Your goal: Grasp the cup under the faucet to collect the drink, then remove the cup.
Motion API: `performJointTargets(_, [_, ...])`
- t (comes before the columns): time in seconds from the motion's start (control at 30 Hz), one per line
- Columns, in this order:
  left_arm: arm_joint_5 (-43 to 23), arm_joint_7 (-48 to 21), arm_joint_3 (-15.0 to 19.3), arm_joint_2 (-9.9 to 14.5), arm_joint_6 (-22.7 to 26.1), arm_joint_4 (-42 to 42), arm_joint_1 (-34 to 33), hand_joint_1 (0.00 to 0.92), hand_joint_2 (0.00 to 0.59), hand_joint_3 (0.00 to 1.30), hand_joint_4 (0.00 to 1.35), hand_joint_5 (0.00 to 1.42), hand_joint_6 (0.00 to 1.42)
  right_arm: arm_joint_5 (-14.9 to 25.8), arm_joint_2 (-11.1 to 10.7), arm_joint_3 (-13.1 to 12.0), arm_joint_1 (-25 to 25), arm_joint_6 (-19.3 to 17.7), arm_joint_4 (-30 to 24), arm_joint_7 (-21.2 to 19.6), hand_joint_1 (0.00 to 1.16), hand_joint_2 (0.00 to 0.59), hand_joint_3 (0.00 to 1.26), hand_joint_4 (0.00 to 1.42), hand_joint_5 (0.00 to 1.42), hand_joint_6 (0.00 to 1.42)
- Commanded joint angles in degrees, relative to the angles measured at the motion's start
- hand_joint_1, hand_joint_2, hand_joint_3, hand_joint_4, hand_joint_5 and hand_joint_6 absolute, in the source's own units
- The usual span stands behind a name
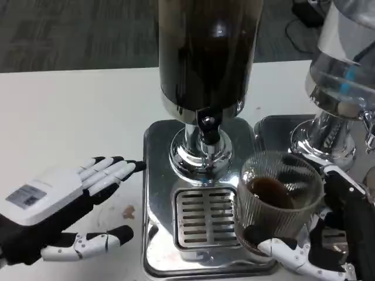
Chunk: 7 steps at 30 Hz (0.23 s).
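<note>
L side: left hand point(64, 199) lies low over the white table point(70, 105), w/ its back up, fingers spread and pointing right toward the dispenser base; thumb held apart below. Nothing in it, so it's released, waiting. Small brownish spot point(128, 212) on the table just beside its fingertips; looks like a drip, can't confirm.

Centre: drink dispenser point(205, 52), dark tank on chrome pedestal, stands on a shiny steel base point(158, 175). Black faucet point(207, 124) at tank bottom, facing camera. Below it the slotted drip grate point(205, 218). No stream seen from the faucet. No cup on the grate now.

R of centre: ribbed clear cup point(280, 199) is held to the right of the grate, off the faucet line, overlapping the base's right edge. Dark liquid inside, partly filled. Right hand point(328, 234) grasps it: white thumb presses the lower front, fingers wrap round the far side, black palm behind on the right. Can't tell if cup bottom rests on the base or is lifted.

Far R: second dispenser point(343, 76), clear tank, chrome foot, on its own tray.

Progress, my read: grasp done, collecting done (drink in cup), cup already away from under the faucet. Left to do: carry it clear of the base and prob. set it down on the table. Near the end.
</note>
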Motion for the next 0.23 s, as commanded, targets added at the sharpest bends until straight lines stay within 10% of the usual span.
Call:
performJointTargets(0.03, [-0.6, -0.6, 1.3, 0.8, 2.3, -4.5, 2.6, 0.000, 0.278, 0.00, 0.00, 0.00, 0.00, 1.5, -0.6, -0.9, -0.3, -2.3, -2.6, 0.9, 1.00, 0.135, 0.55, 0.62, 0.87, 1.30])
performJointTargets(0.23, [-1.4, -1.6, 6.0, 2.7, 5.7, -10.7, 7.8, 0.000, 0.287, 0.00, 0.00, 0.00, 0.00, 2.4, -0.9, -1.2, -0.1, -2.2, -3.4, 1.6, 1.00, 0.136, 0.55, 0.62, 0.88, 1.30])
